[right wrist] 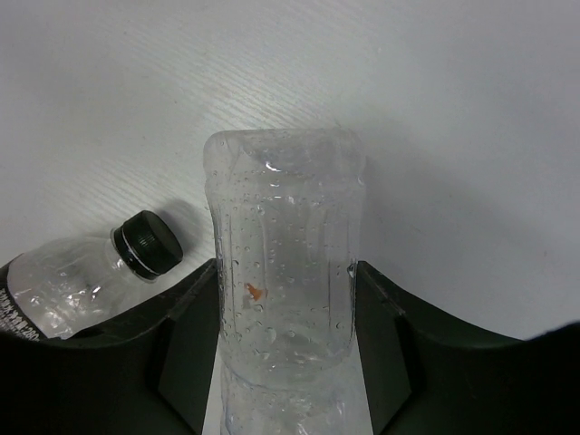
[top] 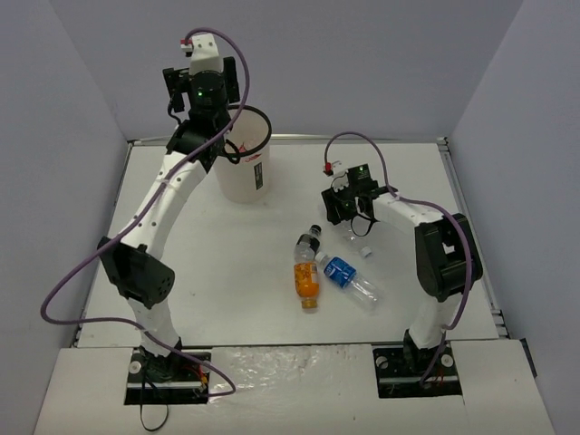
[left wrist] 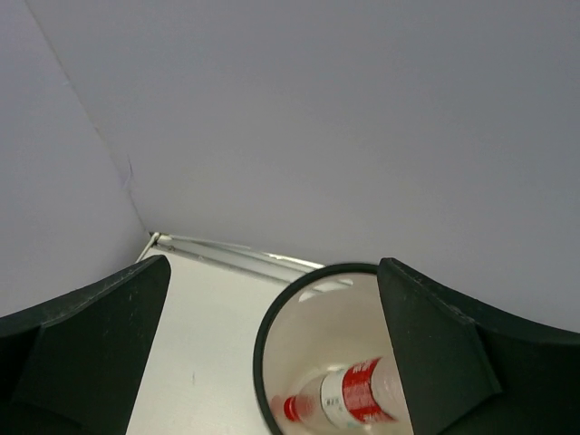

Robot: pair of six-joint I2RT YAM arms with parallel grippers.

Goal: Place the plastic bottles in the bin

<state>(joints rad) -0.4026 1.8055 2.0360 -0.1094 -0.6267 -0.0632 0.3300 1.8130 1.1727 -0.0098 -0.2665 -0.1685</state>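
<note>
While my left gripper [left wrist: 274,272] hung high over the bin [left wrist: 263,344], its fingers [left wrist: 100,335] were spread wide with nothing between them, and the wrist view looked mostly level at the wall, with the open mouth at its lower edge. And there it was: the red bottle [left wrist: 353,394] lay on its side at the bottom of the bin, red cap towards the left of that view. From above, the bin stood upright at the back of the table [top: 227,272], a bit left of centre, right under that arm's wrist. Over on the other side, my right gripper [right wrist: 285,272] was down low near the table's middle, and it had the clear bottle [right wrist: 283,190] pinched. One finger was pressed on each flank, and the bottle's flat base pointed away from the wrist camera. Droplets clung inside its wall. I could not tell whether it was resting on the table or raised off it. Just to its left lay the black-capped bottle [right wrist: 63,276], on its side, with its cap close to my left finger. Nearer the arm bases, the orange bottle [top: 307,281] and the blue bottle [top: 349,276] lay on the table just beside each other, the orange one being that same black-capped one.
</note>
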